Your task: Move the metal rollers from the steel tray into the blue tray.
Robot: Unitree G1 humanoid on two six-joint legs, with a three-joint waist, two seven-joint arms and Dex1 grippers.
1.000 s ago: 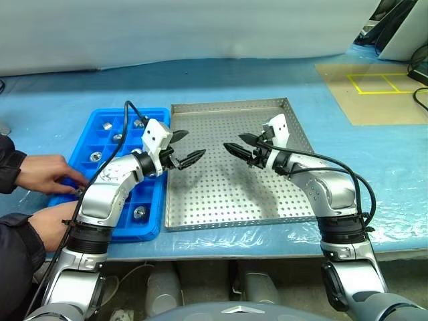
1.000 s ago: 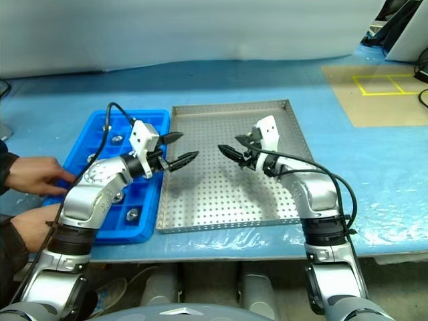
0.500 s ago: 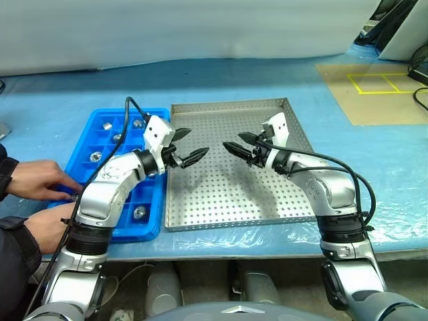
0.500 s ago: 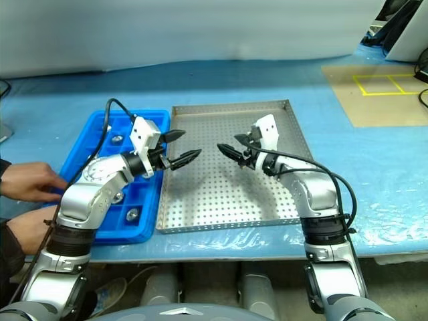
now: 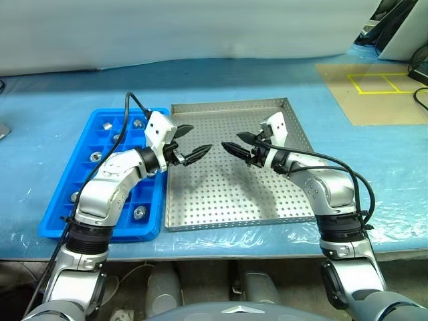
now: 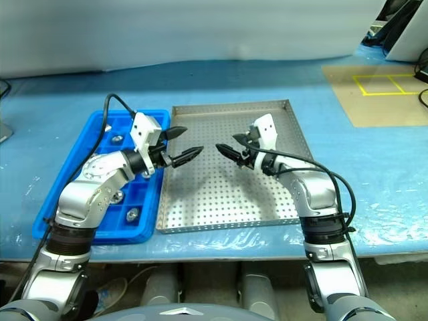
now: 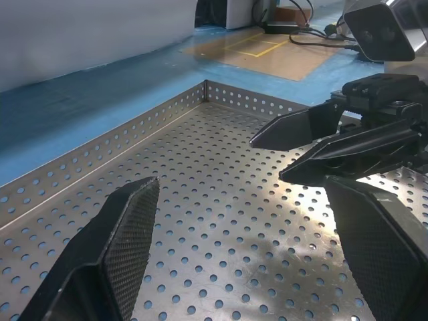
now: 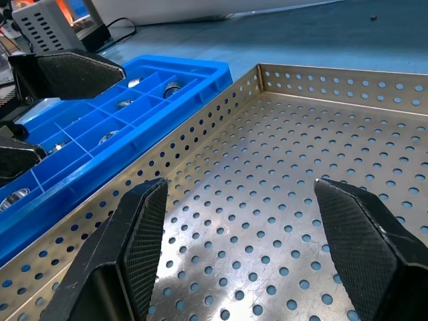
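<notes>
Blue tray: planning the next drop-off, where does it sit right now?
In the left eye view, the bright blue compartmented plastic tray lies on the robot's left, directly beside the perforated steel tray.

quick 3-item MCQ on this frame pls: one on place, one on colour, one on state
1. Where do the rollers lie?
A. on the steel tray's floor
B. in the blue tray's compartments
C. on the table cover

2. What colour is the compartment tray?
A. blue
B. red
C. grey

3. How do both tools stand?
A. shut on rollers
B. open and empty
C. shut, empty

Key:
1 B: rollers sit in the blue tray; the steel tray holds none.
2 A: it is bright blue.
3 B: left tool and right tool show spread fingers with nothing between, above the steel tray.
</notes>
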